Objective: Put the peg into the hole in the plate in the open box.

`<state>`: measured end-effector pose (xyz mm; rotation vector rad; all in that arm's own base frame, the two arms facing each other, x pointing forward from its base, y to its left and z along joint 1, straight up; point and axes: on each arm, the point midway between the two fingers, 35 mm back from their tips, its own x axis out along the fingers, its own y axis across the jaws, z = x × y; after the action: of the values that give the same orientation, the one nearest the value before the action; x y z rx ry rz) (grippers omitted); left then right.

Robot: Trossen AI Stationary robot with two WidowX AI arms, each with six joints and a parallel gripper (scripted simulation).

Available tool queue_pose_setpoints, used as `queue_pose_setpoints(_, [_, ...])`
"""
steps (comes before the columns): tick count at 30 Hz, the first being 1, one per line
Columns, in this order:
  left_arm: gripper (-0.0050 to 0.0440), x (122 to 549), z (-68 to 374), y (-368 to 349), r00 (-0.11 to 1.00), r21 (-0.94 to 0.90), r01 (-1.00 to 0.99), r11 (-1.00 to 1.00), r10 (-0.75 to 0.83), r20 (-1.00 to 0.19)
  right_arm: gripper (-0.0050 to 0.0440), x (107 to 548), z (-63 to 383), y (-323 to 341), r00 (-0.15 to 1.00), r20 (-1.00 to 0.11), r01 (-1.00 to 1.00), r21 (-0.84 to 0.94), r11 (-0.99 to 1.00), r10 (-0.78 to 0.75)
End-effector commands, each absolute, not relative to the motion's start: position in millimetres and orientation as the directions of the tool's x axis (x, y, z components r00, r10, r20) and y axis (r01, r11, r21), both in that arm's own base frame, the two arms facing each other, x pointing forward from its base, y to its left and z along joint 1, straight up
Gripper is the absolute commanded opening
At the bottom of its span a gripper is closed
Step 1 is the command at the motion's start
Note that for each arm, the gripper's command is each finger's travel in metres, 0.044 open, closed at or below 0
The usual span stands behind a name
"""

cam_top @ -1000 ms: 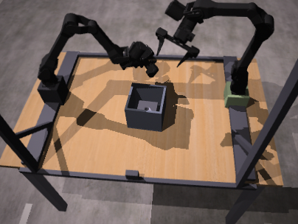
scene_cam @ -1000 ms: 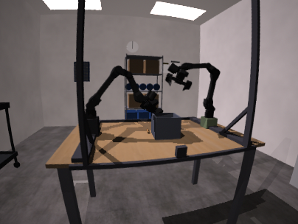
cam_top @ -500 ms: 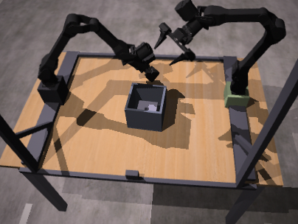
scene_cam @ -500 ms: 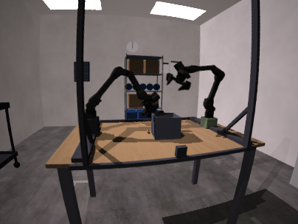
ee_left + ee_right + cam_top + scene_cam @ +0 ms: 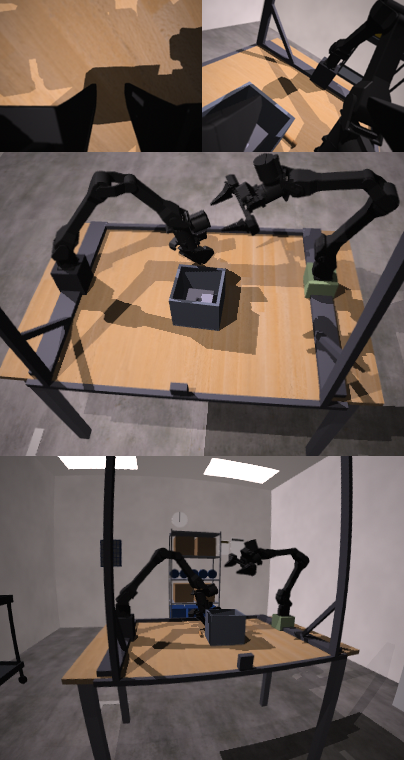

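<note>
The open dark blue box point(image 5: 196, 302) stands in the middle of the table, with the pale plate point(image 5: 202, 297) and its hole at the bottom. The peg point(image 5: 289, 139) lies flat on the table just outside the box's far wall; in the top view it is hidden. My left gripper point(image 5: 202, 255) is low over the table right behind the box. Its fingers stand a little apart with only bare wood between them. My right gripper point(image 5: 231, 212) is raised high behind the box, wide open and empty.
A dark frame rail runs around the table edge point(image 5: 200, 228). The left arm's black base point(image 5: 70, 274) and the right arm's green base point(image 5: 320, 284) stand at opposite sides. Upright posts point(image 5: 365, 317) rise at the corners.
</note>
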<state>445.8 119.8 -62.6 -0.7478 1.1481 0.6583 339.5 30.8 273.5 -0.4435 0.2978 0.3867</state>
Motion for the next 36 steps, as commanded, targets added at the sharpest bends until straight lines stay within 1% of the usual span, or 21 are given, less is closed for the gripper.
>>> queue_pose_setpoints(1, [0.0125,445,-56,113,0.245,-0.206,-0.826,0.525,0.005,-0.970,0.0440,336,283,27,0.926,-0.291,-0.332,-0.334,0.882,0.239])
queue_pose_setpoints(7, [0.0125,432,-52,98,0.161,-0.194,-0.892,0.407,-0.114,-0.980,0.0440,333,294,19,0.967,-0.194,-0.212,-0.263,0.941,0.164])
queue_pose_setpoints(9, [0.0125,432,-52,98,0.161,-0.194,-0.892,0.407,-0.114,-0.980,0.0440,333,294,19,0.967,-0.194,-0.212,-0.263,0.941,0.164])
queue_pose_setpoints(13, [0.0125,419,-46,84,0.085,-0.149,-0.943,0.296,-0.218,-0.972,0.0440,328,305,12,0.990,-0.102,-0.116,-0.176,0.978,0.099])
queue_pose_setpoints(17, [0.0125,405,-36,69,0.007,-0.067,-0.983,0.172,-0.331,-0.944,0.0440,319,318,6,0.999,0.005,-0.032,-0.060,0.998,0.032])
queue_pose_setpoints(21, [0.0125,398,-30,62,-0.034,-0.008,-0.994,0.105,-0.392,-0.919,0.0440,314,325,2,0.998,0.063,0.004,0.012,1.000,-0.005])
queue_pose_setpoints(26, [0.0125,396,-28,60,-0.045,0.010,-0.996,0.089,-0.407,-0.912,0.0440,313,326,1,0.997,0.077,0.013,0.030,0.999,-0.016])
queue_pose_setpoints(29, [0.0125,394,-33,60,-0.044,-0.007,-0.991,0.130,-0.381,-0.924,0.0440,317,322,0,0.999,0.046,0.006,-0.010,1.000,-0.006])
queue_pose_setpoints(30, [0.0125,399,-30,62,-0.028,-0.024,-0.991,0.131,-0.375,-0.927,0.0440,317,320,1,0.999,0.040,0.003,-0.012,1.000,-0.002])
queue_pose_setpoints(36, [0.0125,399,-29,61,-0.028,-0.023,-0.991,0.131,-0.375,-0.927,0.0440,317,320,1,0.999,0.040,0.003,-0.012,1.000,-0.002])
